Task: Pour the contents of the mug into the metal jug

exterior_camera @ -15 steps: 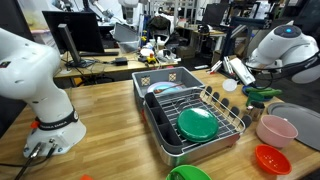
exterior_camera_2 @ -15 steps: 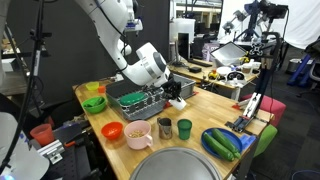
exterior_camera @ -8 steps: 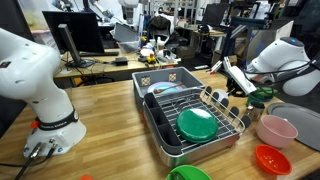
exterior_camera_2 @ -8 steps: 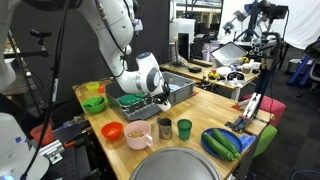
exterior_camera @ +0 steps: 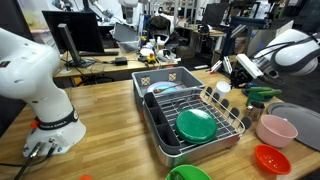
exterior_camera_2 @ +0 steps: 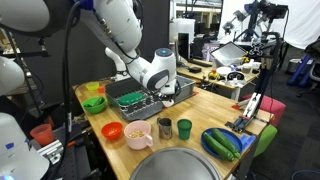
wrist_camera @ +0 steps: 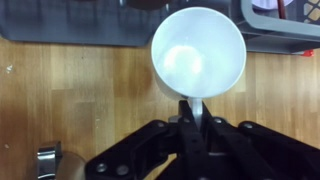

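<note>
A: What's the setting?
B: A cluttered lab, with desks, monitors and cables at the back. In front is a wooden table [exterior_camera: 110,120], and the white arm [exterior_camera_2: 125,30] bends down over it.

A: What's the largest thing on the table?
B: A dark dish rack [exterior_camera: 157,122] with a wire basket, and a green plate [exterior_camera: 197,124] lying inside it. Smaller is the pink bowl [exterior_camera: 276,130] near the table edge, with the red bowl [exterior_camera: 272,158] just beside it.

A: And the metal jug?
B: In an exterior view the metal jug [exterior_camera_2: 164,128] stands upright between the pink bowl and a dark green cup [exterior_camera_2: 184,128]. In the wrist view only a sliver of it shows at the lower left corner, well apart from the mug.

A: Where is the mug?
B: The mug [wrist_camera: 198,55] is in the air over the wood, right at the rack's edge, and its mouth faces the wrist camera. The inside looks white; I cannot tell what it holds.

A: What about the gripper?
B: The gripper [wrist_camera: 197,108] has its fingers pinched narrow on the mug's handle, so the cup hangs out in front of them
</note>
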